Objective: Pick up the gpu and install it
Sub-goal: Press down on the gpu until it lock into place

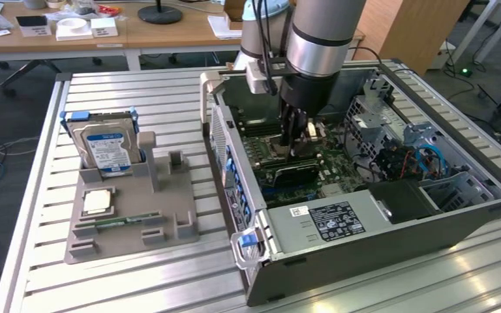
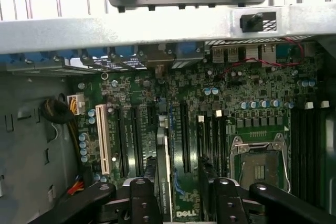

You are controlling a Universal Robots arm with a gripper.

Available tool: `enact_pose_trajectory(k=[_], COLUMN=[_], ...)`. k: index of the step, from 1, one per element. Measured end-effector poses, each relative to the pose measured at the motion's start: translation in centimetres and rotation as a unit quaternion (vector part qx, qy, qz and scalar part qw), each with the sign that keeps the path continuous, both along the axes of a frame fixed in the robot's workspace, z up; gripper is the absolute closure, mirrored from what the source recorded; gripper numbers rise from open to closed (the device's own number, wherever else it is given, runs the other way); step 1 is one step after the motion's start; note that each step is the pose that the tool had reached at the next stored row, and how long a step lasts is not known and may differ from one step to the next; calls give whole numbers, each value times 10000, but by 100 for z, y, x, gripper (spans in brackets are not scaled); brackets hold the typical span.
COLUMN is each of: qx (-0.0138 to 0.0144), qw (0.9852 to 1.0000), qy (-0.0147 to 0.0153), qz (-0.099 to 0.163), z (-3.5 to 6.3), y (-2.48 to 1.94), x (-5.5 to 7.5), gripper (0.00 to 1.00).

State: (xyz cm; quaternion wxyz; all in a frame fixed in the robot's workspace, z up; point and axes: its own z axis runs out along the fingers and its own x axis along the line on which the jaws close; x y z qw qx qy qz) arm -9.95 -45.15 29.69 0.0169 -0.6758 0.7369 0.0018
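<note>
The robot arm reaches down into the open computer case (image 1: 364, 222) in the middle of the frame. The gripper (image 1: 294, 147) is low inside the box, right over the green board (image 1: 338, 163).

In the wrist view, the two black fingers (image 2: 144, 198) are spread wide apart. They are not squeezing anything. The gpu (image 2: 167, 182) stands on its thin edge between them, down in a long slot on the board. It is closer to one finger than the other. I cannot tell if it touches that finger. The square silver chip socket (image 2: 260, 163) sits just beside the other finger.

At the left of the exterior view, a grey holder (image 1: 137, 222) lies on the metal table (image 1: 42, 274). A silver hard drive (image 1: 107, 147) with a blue and white label stands in it. A thin green stick (image 1: 120, 220) and a small square chip (image 1: 96, 202) lie in it too.
</note>
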Motion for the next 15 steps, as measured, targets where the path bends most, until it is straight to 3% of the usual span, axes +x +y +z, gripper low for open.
enact_pose_trajectory(k=[15], qx=[-5], qw=[10000], qy=[1], qz=[1], z=[-266], y=[-21], x=[6], gripper=[55])
